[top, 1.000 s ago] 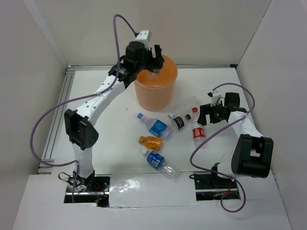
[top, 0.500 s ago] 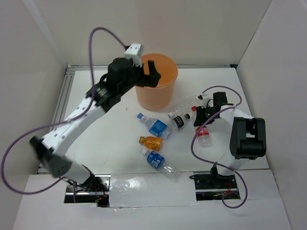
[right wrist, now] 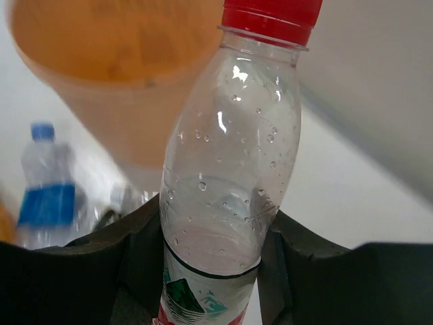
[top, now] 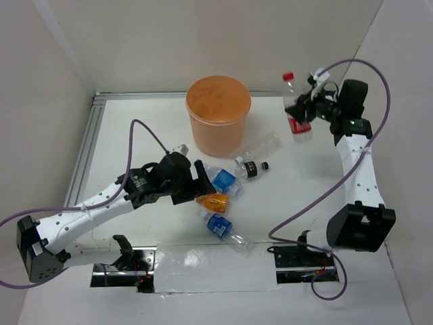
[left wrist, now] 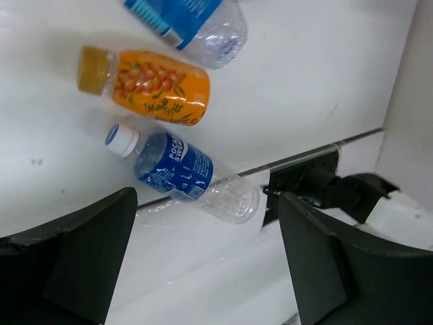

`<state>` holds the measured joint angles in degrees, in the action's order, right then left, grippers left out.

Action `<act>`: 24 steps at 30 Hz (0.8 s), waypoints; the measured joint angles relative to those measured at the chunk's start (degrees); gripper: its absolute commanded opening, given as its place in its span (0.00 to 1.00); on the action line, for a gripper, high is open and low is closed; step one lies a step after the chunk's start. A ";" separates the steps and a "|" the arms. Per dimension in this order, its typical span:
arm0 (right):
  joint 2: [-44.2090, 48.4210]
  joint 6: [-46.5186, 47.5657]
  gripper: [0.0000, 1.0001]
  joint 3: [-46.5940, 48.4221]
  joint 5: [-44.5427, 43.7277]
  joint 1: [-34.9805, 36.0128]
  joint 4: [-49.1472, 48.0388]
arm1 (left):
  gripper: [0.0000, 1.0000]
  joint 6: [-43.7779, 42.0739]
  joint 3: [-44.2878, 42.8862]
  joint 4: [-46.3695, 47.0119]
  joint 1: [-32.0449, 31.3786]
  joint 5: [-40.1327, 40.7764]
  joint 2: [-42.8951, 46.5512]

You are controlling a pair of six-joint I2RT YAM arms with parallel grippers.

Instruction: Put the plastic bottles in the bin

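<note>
We judge the clear, red-capped plastic bottle (right wrist: 230,189) light, thin-walled and a little slick, so mid-body is the place to grip. The right hand (top: 302,112) clasps it there, aloft, to the right of the large pale-orange round bin (top: 216,132), inside which we can make out nothing. The left hand (left wrist: 203,264) hangs spread wide above the stubby orange bottle (left wrist: 152,84) and a blue-labelled clear bottle (left wrist: 179,169), both lying on the white surface (top: 149,135).

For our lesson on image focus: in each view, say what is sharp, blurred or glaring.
Right wrist: the red-capped bottle is sharp, the bin behind blurred. Left wrist: the orange bottle is crisp. Top: glare on the near strip.
</note>
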<state>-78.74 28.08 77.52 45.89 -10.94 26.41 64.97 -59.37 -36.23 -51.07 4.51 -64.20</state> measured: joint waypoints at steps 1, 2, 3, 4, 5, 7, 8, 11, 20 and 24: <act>-0.24 -1.64 0.15 1.79 1.38 1.29 -3.76 | 1.00 2.14 -0.02 -0.85 0.00 0.04 -0.35; -1.49 -3.48 0.15 4.92 2.75 3.21 -6.97 | 1.00 5.09 -0.02 -1.70 0.02 -0.15 -0.76; -3.54 -5.01 0.15 8.72 3.61 5.29 -9.16 | 1.00 8.09 0.04 -2.16 0.04 -0.31 -1.09; -6.78 -6.58 0.18 13.20 4.46 7.48 -12.13 | 1.00 10.73 0.35 -2.16 0.02 -0.79 -1.29; -9.86 -8.00 0.18 17.70 5.31 9.66 -13.64 | 1.00 13.22 1.14 -1.51 0.02 -1.31 -1.31; -17.40 -10.99 0.19 27.36 6.34 13.79 -17.57 | 1.00 18.32 3.69 -0.17 -0.04 -2.71 -1.49; -20.57 -12.15 0.20 30.69 6.60 15.54 -19.30 | 1.00 20.79 5.09 0.59 -0.20 -3.37 -1.90; -29.11 -14.47 0.22 38.53 6.93 20.74 -22.14 | 1.00 25.79 7.54 2.10 -1.11 -4.92 -4.87; -46.03 -17.11 1.00 48.33 4.98 30.88 -22.60 | 1.00 30.67 7.39 5.42 -3.08 -6.36 -12.26; -45.20 -17.81 1.00 47.10 4.90 30.49 -22.53 | 1.00 31.30 7.37 6.62 -3.30 -7.10 -16.06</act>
<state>-123.94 10.26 124.62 50.78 19.55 3.88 96.27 -52.01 -29.61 -54.37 -2.59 -80.27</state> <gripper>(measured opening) 0.999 1.001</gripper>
